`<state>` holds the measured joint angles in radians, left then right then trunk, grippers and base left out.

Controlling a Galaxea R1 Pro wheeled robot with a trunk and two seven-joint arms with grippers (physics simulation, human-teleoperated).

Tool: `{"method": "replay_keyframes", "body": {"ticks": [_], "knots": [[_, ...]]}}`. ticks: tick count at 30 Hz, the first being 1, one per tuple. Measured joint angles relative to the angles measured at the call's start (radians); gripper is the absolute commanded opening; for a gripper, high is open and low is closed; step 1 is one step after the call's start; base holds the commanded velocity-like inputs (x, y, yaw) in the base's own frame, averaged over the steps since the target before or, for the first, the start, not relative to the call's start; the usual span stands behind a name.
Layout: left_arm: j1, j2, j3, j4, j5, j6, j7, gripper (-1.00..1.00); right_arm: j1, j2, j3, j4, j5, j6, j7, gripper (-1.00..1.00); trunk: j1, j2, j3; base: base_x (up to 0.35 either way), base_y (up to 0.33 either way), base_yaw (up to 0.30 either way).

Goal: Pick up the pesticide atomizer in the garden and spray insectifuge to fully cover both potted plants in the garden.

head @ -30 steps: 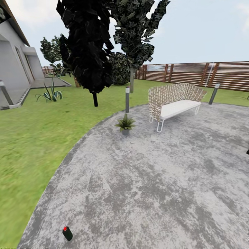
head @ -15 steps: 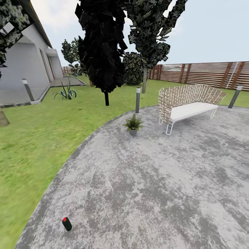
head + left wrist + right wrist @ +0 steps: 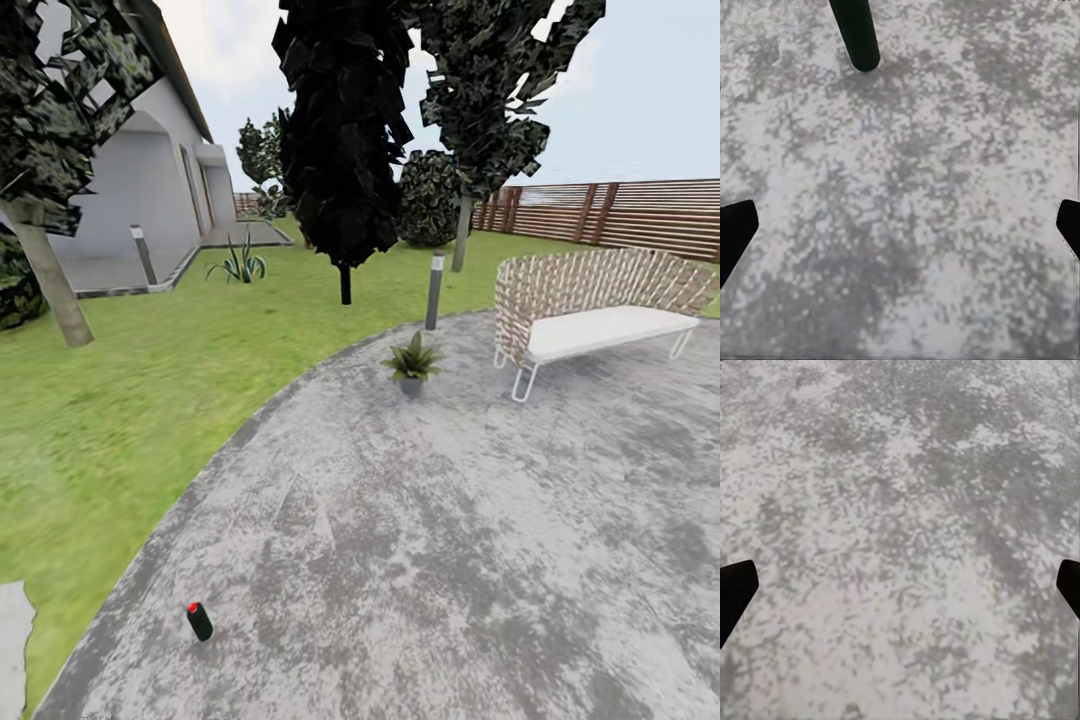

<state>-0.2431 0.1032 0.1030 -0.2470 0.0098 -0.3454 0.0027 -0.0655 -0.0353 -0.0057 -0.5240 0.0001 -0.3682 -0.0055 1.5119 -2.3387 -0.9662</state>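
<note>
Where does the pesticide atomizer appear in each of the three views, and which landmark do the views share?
Head view: pesticide atomizer stands low at the picture's left, near the patio's edge by the lawn.
Left wrist view: a dark upright cylinder, probably the atomizer, red top cut off.
Right wrist view: not in it.
Shared landmark: the mottled grey stone patio.

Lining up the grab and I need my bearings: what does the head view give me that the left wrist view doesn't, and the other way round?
Head view: the whole pesticide atomizer with its red top, standing near the patio's edge by the lawn; one potted plant beside a bollard lamp; the bench, trees, fence and house.

Left wrist view: the left gripper, its fingertips spread wide at the picture's edges with bare stone between them.

Shared: the grey mottled patio and the atomizer, seen in the wrist view as a dark body without its top.
</note>
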Motion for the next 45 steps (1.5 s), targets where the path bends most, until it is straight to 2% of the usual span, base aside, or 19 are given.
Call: {"method": "replay_keyframes", "body": {"ticks": [5, 10, 13, 32, 45], "knots": [[0.000, 0.001, 0.002, 0.000, 0.008, -0.016, 0.000, 1.00, 0.000, 0.000, 0.000, -0.002, 0.000, 0.000, 0.000, 1.00, 0.000, 0.000, 0.000, 0.124, -0.269, 0.278], [0.000, 0.002, 0.004, 0.001, 0.062, -0.067, -0.002, 1.00, 0.000, -0.001, -0.001, -0.002, 0.000, 0.000, 0.000, 1.00, 0.000, 0.000, 0.000, 0.161, -0.254, 0.278], [0.001, 0.002, 0.004, 0.001, 0.077, -0.075, -0.004, 1.00, 0.000, -0.004, -0.001, -0.002, 0.000, 0.000, 0.000, 1.00, 0.000, 0.000, 0.000, 0.182, -0.239, 0.278], [0.002, 0.002, 0.004, 0.001, 0.083, -0.079, -0.005, 1.00, 0.000, -0.006, 0.000, 0.002, 0.000, 0.000, 0.000, 1.00, 0.000, 0.000, 0.000, 0.213, -0.215, 0.278], [0.001, 0.001, 0.003, 0.001, 0.084, -0.079, -0.004, 1.00, 0.000, -0.003, 0.001, 0.004, 0.001, 0.000, 0.000, 1.00, 0.000, 0.000, 0.000, 0.114, -0.256, 0.278]]}}
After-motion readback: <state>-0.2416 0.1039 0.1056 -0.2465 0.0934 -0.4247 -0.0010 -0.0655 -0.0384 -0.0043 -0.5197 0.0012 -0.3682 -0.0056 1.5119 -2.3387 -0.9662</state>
